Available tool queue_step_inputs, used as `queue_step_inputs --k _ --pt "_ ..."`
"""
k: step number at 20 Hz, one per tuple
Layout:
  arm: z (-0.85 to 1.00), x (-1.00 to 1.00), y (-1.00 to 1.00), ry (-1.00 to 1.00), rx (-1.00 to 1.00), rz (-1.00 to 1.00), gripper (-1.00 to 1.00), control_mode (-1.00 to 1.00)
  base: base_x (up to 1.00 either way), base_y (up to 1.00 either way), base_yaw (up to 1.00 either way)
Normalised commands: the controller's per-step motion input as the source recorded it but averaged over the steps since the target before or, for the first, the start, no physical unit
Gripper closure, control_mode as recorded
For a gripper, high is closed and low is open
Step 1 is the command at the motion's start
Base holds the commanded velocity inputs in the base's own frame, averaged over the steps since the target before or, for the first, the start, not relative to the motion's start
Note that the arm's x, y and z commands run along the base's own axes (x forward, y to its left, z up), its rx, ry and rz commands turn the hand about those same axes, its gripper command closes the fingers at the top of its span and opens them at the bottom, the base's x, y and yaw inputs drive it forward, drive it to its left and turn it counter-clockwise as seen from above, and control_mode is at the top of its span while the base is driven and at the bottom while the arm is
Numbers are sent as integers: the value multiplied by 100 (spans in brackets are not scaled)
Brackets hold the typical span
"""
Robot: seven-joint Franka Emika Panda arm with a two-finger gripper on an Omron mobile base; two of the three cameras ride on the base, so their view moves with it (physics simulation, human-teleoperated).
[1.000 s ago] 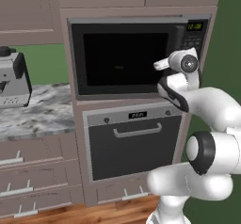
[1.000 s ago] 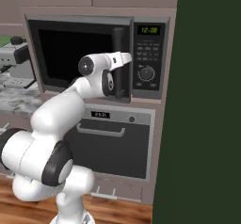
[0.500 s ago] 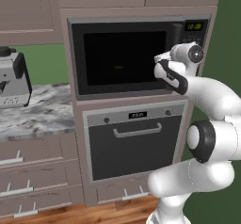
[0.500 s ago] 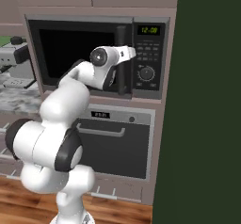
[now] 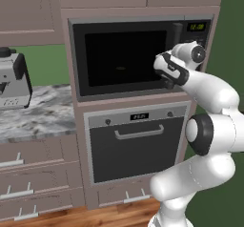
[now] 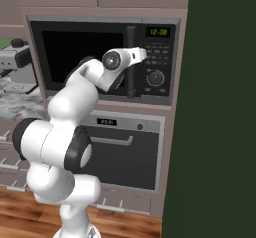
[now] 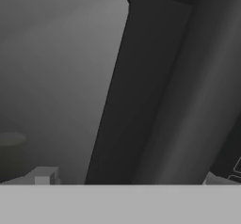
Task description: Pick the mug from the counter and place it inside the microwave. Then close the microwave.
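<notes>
The microwave (image 5: 124,59) has its dark glass door shut, and the green display (image 6: 158,32) is lit. Its vertical black bar handle (image 6: 131,62) runs right in front of my hand. In the hand view the handle (image 7: 188,100) stands close up between my spread fingertips (image 7: 44,176). My gripper (image 5: 167,82) is open at the door's right edge, level with the upper-middle part of the handle. A dim cylinder (image 7: 10,148) shows through the glass; I cannot tell whether it is the mug. The marbled counter (image 5: 43,118) lies to the left.
A coffee machine (image 5: 12,78) stands on the counter at the left. Below the microwave is an oven (image 5: 138,145) with a horizontal handle. Drawers (image 5: 28,188) sit under the counter. A dark green wall (image 6: 220,107) closes off the right side.
My hand has risen a little and edged closer to the microwave door and its handle. The door was slightly open earlier and is now shut.
</notes>
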Motion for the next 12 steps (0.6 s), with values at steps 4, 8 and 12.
queue_step_inputs --k 4,8,12 --pt "0 55 0 0 0 0 -100 -100 0 0 0" --pt "0 58 0 0 0 0 -100 -100 0 0 0" --pt "0 63 0 0 0 0 -100 -100 0 0 0"
